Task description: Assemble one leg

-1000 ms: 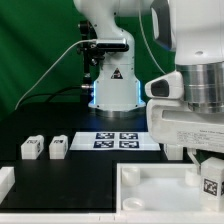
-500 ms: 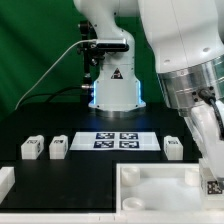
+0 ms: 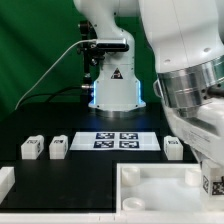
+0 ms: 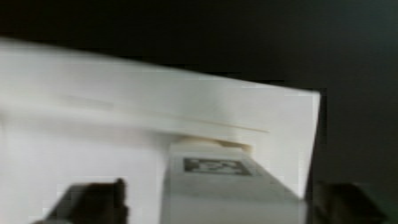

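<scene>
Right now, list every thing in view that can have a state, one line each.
End effector: open, fingers either side of a leg, no longer closed on it.
Leg at the end effector: upright on the large white moulded piece, tag visible.
Two legs at the exterior view's left: resting on the table, apart, untouched.
Leg by the marker board: on the table, untouched.
Marker board: flat on the table.

We see our white arm [image 3: 185, 75] filling the right side of the exterior view, its wrist angled down toward the lower right corner. In the wrist view our gripper [image 4: 221, 205] points downward, its two dark fingers [image 4: 93, 203] spread wide apart.
</scene>
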Action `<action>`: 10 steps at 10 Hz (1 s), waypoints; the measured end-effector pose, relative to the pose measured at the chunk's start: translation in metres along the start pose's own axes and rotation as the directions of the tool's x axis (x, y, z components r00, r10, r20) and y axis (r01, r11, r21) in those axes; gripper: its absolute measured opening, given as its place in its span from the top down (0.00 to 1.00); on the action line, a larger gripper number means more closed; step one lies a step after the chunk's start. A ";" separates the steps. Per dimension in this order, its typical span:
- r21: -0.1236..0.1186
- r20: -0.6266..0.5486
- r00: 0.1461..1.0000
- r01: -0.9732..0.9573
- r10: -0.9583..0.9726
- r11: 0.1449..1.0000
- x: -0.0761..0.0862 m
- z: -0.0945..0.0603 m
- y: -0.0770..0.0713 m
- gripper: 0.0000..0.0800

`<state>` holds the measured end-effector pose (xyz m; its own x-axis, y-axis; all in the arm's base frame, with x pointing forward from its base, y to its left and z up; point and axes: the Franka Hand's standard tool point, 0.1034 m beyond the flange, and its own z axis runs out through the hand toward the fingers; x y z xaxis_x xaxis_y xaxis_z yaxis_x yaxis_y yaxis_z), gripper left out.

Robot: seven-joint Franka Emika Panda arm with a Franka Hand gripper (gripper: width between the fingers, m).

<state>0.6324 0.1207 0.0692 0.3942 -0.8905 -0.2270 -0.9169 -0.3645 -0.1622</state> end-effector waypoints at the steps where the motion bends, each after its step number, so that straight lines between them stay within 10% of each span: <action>1: -0.031 -0.017 0.981 0.192 -0.193 0.981 -0.003 -0.002 -0.003 0.23; 5: -0.043 -0.013 0.828 0.559 -0.560 0.828 0.001 -0.002 -0.002 0.19; 7: -0.114 -0.013 0.556 0.825 -0.831 0.554 0.013 -0.001 0.000 0.19; 10: -0.113 -0.026 0.535 0.838 -0.845 0.534 0.013 -0.001 -0.002 0.33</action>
<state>0.6395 0.1092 0.0674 0.9837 -0.1754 0.0401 -0.1664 -0.9716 -0.1681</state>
